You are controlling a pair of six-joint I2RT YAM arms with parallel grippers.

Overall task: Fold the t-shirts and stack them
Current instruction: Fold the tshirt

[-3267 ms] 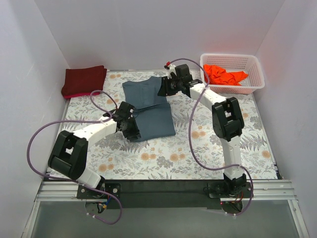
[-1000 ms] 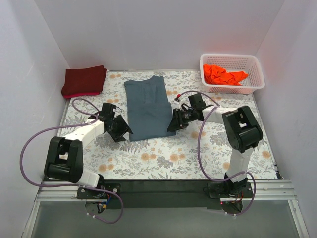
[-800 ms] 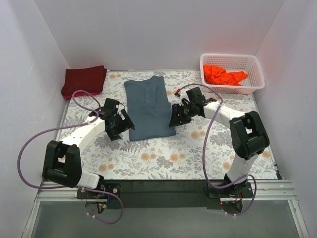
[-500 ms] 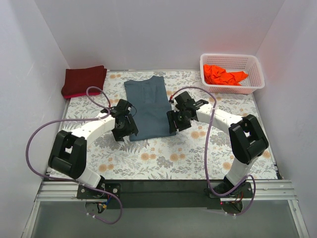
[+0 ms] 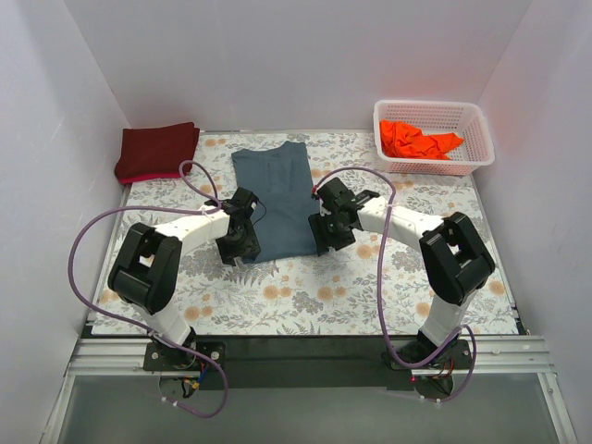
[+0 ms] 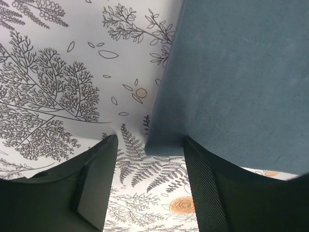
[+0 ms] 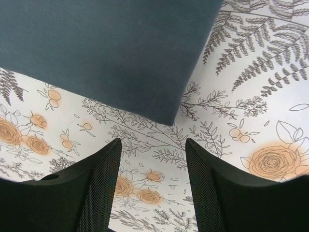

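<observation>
Before both open jaws lie near corners of the blue-grey t-shirt point(image 5: 276, 199).

The slate blue-grey t-shirt point(image 5: 276, 199) lies flat, folded into a long rectangle, mid-way across the bench point(image 5: 370, 287), the maroon t-shirt point(image 5: 157, 151) folded at its far-left corner, the orange t-shirt point(image 5: 418, 141) crumpled in the basket point(image 5: 477, 154).

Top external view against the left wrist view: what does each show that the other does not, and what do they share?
Only the top external view shows the folded maroon shirt at the far left, the white basket holding the orange shirt, and the right gripper at the near right corner of the blue-grey shirt. Only the left wrist view shows the left gripper with open jaws, the shirt's near left corner just ahead of the gap. Both show this shirt, the left gripper and the floral table cover.
</observation>
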